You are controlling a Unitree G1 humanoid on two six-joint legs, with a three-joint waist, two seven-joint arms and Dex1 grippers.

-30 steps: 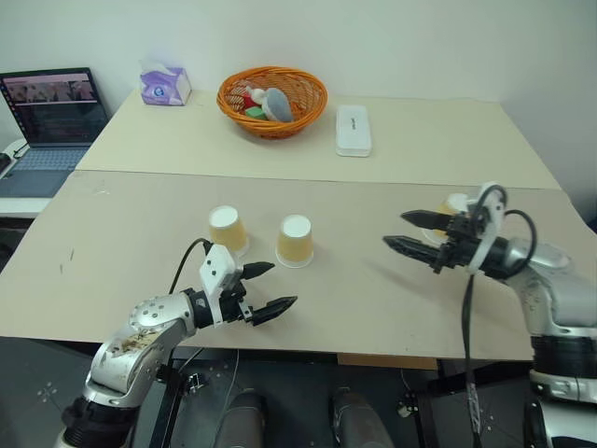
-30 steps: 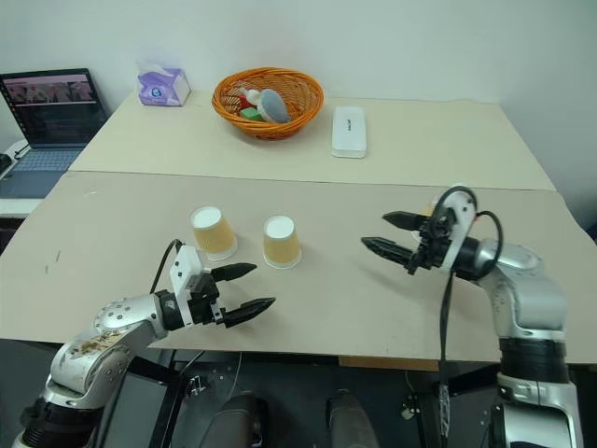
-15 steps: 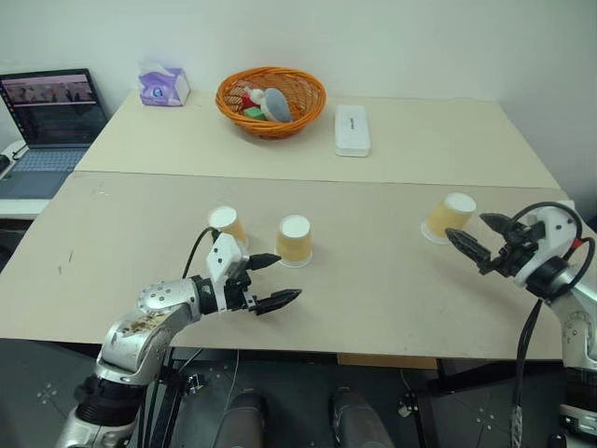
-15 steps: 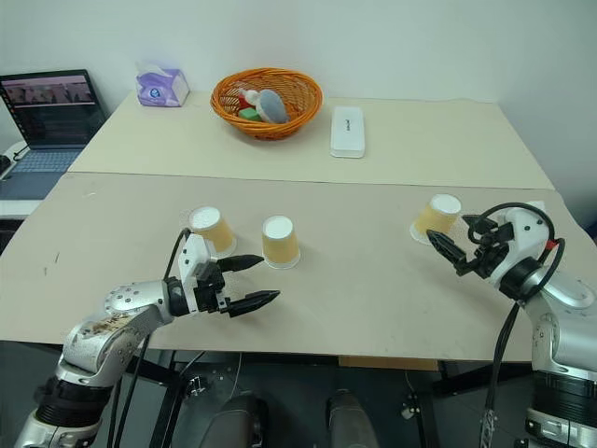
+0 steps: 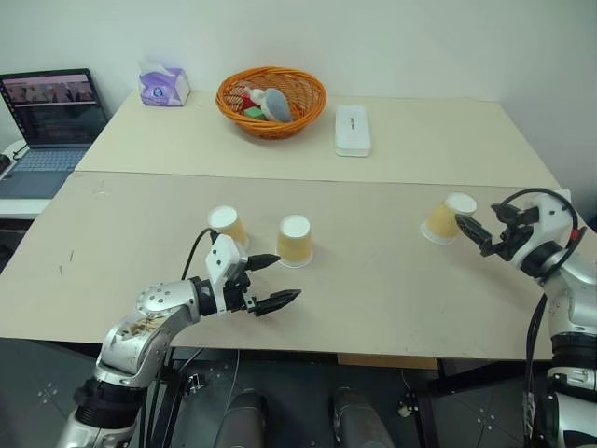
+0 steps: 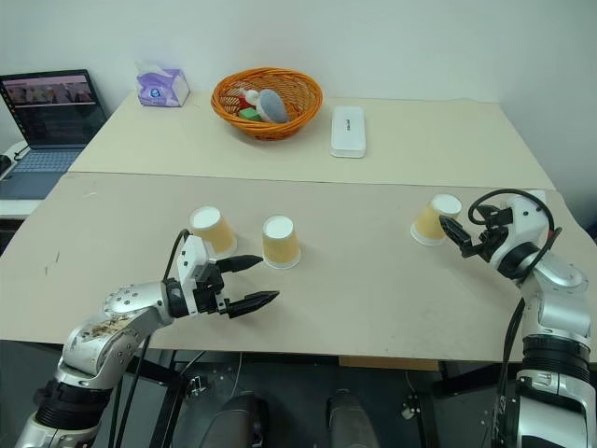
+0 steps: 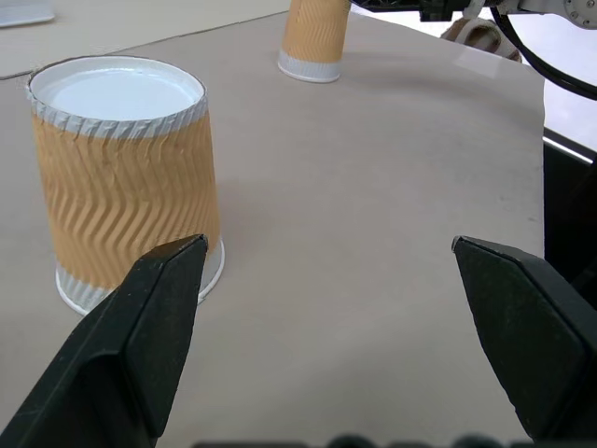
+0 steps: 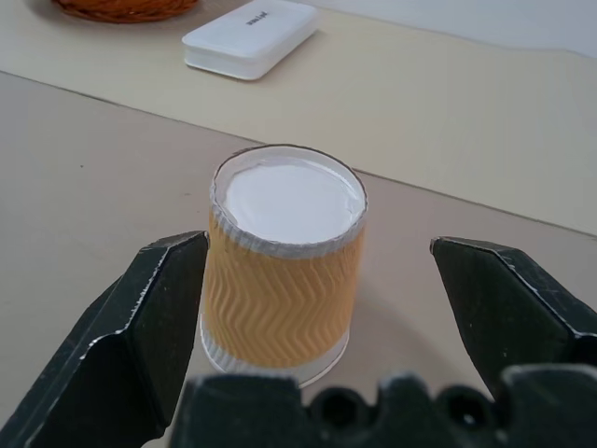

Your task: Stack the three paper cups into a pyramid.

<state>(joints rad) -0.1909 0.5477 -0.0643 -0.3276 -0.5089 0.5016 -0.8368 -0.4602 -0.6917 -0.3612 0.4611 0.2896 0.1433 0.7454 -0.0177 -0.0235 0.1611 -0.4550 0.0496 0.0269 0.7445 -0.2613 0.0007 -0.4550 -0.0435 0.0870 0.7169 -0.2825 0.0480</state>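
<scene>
Three paper cups stand upside down on the counter (image 5: 373, 299), none stacked; the pyramid is not begun. Two sit near each other at centre-left: the left cup (image 5: 227, 229) and the middle cup (image 5: 295, 241), with a clear gap between them. The third cup (image 5: 446, 218) stands well apart, toward the right edge.

The right tool (image 5: 478, 232) is level with the third cup, jaws spread wide and empty. In the right wrist view the third cup sits off-centre between the two fingers (image 8: 149, 327), nearer the left one, with no contact on either side. The left tool (image 5: 270, 281) hovers just in front of the middle cup, also spread wide and holding nothing; in its wrist view that cup lies toward one finger, not between the two.

Risks, as judged from this state:
- The cups are light, thin paper. Closing hard would likely crush or ovalise the wall, leaving a cup that sits crooked on top.
- A finger arriving before the other would probably push the third cup sideways or tip it, and it stands near the counter's edge.
- The base pair stands apart. A top cup set over that gap could drop between them or lean unless they are first brought closer.
- The left tool is close to the middle cup; a careless sweep may knock it over or shove it into its neighbour.
</scene>
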